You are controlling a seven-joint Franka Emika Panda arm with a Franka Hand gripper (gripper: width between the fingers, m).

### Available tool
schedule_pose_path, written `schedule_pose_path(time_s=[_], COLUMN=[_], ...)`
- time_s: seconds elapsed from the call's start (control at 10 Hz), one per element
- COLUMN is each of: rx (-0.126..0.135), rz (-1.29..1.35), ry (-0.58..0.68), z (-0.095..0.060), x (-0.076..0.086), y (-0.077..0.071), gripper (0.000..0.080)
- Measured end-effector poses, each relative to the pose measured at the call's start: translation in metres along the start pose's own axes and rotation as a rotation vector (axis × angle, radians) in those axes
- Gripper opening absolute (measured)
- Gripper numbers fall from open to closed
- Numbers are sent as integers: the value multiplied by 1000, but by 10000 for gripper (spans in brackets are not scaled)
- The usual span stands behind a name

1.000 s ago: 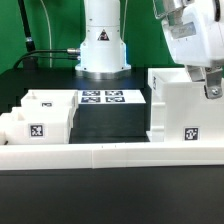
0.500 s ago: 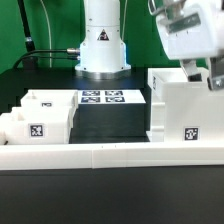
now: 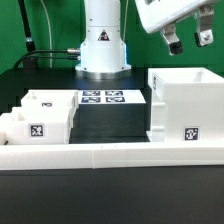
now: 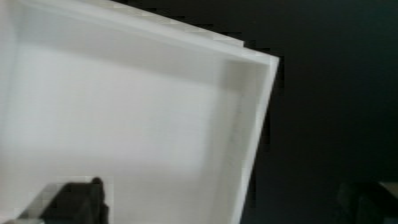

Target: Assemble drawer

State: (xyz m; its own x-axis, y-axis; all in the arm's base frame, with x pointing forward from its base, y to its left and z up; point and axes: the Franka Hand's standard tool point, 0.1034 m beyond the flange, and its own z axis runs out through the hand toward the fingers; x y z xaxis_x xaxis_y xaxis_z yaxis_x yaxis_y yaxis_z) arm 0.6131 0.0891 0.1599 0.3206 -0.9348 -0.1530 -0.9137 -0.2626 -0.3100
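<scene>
The large white cube-like housing (image 3: 185, 105) stands open-topped on the exterior view's right, a square tag on its front. Two small white trays sit together on the left, the front one (image 3: 35, 127) tagged and the other (image 3: 47, 101) behind it. My gripper (image 3: 187, 40) hangs above the housing, well apart from it, open and empty. In the wrist view the housing's inside and rim (image 4: 249, 110) fill the left part of the picture, with black table on the right. The gripper (image 4: 228, 205) straddles the rim, with one dark finger (image 4: 75, 200) over the white inside.
The marker board (image 3: 103, 97) lies flat on the black table between the trays and the housing. A long low white wall (image 3: 110, 156) edges the front. The robot's white base (image 3: 102, 45) stands at the back.
My gripper has risen from the top of the housing's front wall and moved to the exterior view's left. It now hangs high above the housing. The parts have not moved.
</scene>
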Motion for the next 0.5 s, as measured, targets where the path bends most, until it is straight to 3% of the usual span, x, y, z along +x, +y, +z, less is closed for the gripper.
schedule_pose_path(time_s=[0.1, 0.2, 0.3, 0.5], rx=[0, -33, -58, -72], rz=[-111, -301, -477, -726], ry=[1, -13, -12, -7], z=[-1, -4, -11, -18], x=[1, 4, 13, 36], y=[0, 10, 20, 35], gripper=[649, 649, 649, 649])
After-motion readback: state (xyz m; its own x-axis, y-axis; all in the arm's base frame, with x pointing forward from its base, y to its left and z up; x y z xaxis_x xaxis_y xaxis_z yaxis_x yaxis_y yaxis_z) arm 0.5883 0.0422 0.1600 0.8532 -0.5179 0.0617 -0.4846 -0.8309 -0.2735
